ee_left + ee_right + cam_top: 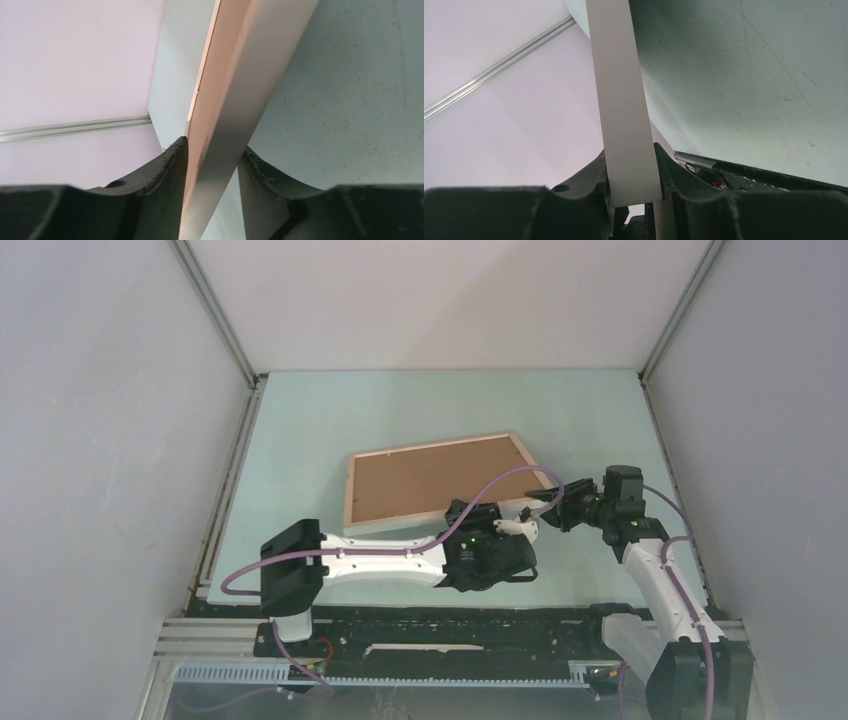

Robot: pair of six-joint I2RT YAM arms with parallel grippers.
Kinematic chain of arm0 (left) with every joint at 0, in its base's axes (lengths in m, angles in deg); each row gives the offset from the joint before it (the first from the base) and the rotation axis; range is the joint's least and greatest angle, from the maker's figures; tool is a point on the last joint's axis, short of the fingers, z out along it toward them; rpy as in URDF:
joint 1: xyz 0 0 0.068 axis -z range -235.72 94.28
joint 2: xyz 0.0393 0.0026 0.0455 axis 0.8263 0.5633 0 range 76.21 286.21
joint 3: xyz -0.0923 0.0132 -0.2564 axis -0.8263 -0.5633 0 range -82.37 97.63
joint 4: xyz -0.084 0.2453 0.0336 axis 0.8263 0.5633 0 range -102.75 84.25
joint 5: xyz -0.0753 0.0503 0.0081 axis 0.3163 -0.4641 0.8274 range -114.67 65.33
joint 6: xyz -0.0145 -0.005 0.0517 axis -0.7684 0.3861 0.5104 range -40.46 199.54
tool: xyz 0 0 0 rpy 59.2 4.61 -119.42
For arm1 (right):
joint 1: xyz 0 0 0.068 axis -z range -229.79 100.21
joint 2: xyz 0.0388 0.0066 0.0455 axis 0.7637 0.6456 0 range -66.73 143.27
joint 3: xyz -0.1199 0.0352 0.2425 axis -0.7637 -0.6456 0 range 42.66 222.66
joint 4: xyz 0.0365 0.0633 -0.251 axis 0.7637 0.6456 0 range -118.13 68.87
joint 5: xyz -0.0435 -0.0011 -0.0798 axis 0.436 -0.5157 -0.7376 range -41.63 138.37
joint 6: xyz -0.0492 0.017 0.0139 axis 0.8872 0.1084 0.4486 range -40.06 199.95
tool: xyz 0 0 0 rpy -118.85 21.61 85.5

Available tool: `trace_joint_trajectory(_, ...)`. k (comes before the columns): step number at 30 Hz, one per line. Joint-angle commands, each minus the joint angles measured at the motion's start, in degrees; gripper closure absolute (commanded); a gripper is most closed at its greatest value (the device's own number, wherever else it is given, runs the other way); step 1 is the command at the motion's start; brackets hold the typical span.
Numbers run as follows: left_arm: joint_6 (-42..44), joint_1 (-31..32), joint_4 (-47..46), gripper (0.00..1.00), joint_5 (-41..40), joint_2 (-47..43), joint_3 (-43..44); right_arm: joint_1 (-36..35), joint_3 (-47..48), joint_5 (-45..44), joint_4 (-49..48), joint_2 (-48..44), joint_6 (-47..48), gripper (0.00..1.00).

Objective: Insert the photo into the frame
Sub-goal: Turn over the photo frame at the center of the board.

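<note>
Frame [350, 495] over the bench [320, 420], long axis running left to right, pale wood face up, right end apparently raised. Photo [440, 478] filled the frame's opening, cork back upward, picture side hidden; whether fully seated, could not tell. Left pincer [468, 512] was closing on the frame's near rail, fingers [170, 160] on either side of it. Right pincer [548, 503] was closed tight on the near right corner.

Thin rectangular pale-wood frame [215, 85]: smooth, matt, one face white. Brown cork-like board [430, 480]: grainy, dull. Pale green tabletop [400, 400]: matt, finely scuffed. Black fingers [165, 170] of the left gripper [212, 155]: dull plastic, rough-edged.
</note>
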Motion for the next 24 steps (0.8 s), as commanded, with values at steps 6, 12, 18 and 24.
trace_joint_trajectory(6, 6.1, -1.4, -4.1, 0.76, -2.1, -0.6, 1.4, 1.4, 0.9, 3.4, 0.8, -4.7, -0.4, 1.0)
trace_joint_trajectory(12, 5.4, -1.6, -2.5, 1.0, 0.0, -2.1, 3.0, 3.1, 1.8, 3.8, 2.3, -5.0, 4.3, 0.91)
trace_joint_trajectory(18, 1.9, -2.8, 3.0, 1.0, 2.9, -3.3, 7.9, 4.7, 10.2, 0.2, 8.4, -4.3, 17.4, 0.43)
trace_joint_trajectory(24, -0.1, -5.2, 5.1, 1.0, 4.9, -7.5, 10.8, 3.1, 30.3, -6.4, 23.5, 0.8, 42.3, 0.0)
